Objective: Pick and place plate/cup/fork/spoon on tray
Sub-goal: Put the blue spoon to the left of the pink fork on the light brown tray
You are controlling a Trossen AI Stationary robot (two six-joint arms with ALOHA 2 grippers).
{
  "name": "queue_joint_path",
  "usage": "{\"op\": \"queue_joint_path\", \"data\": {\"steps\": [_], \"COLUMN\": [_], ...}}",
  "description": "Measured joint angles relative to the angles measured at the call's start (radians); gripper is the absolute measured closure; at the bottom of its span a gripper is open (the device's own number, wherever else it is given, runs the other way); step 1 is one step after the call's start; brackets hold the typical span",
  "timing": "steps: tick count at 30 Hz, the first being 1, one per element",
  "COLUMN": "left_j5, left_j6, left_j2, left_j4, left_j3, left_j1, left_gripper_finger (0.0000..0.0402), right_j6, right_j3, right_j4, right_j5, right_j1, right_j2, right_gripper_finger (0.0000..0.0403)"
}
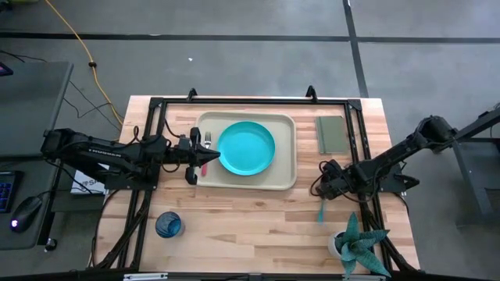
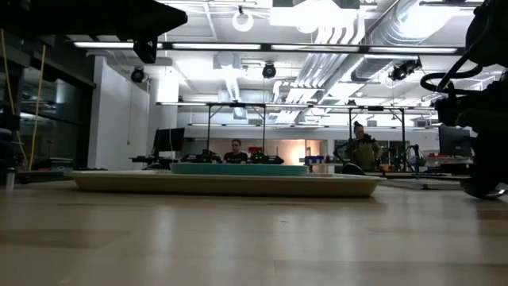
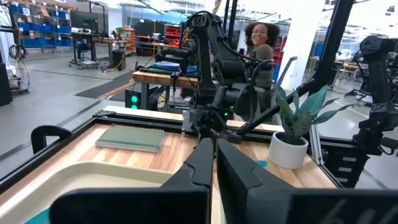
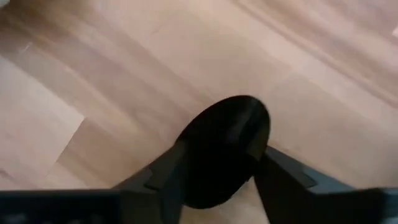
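The plate [image 1: 246,148] lies on the tray [image 1: 285,178]. The left gripper [image 1: 205,158] is high over the tray's left rim, shut and empty, the red-handled fork on the tray below it. The right gripper [image 1: 323,187] is low over the table [image 1: 250,222], closing on the spoon [image 1: 321,211], right of the tray. The cup [image 1: 168,225] stands on the table near the front left.

Table [image 1: 258,218]: pale wood planks, smooth, satin sheen. Tray [image 1: 286,181]: matt beige, probably plastic. Plate [image 1: 246,147]: smooth turquoise plastic, slight gloss. Cup [image 1: 168,225]: translucent blue plastic. Pad [image 1: 332,134]: matt grey-green, cloth-like. Frame [image 1: 234,101]: black metal.
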Motion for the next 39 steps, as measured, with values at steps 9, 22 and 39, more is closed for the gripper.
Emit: {"op": "queue_joint_path", "data": {"steps": [9, 22, 39], "left_j5": [0.000, 0.000, -0.003], "left_j6": [0.000, 0.000, -0.003], "left_j2": [0.000, 0.000, 0.005], "left_j4": [0.000, -0.001, -0.003], "left_j3": [0.000, 0.000, 0.001], "left_j1": [0.000, 0.000, 0.000], "left_gripper_finger": [0.0399, 0.0399, 0.0398], "right_j6": [-0.022, -0.264, -0.992], "right_j3": [0.031, 0.229, 0.221], "right_j4": [-0.001, -0.001, 0.822], "right_j5": [0.029, 0.199, 0.355], "right_j1": [-0.001, 0.000, -0.039], "right_j2": [-0.002, -0.007, -0.006], "right_gripper_finger": [0.0388, 0.0401, 0.0402]}}
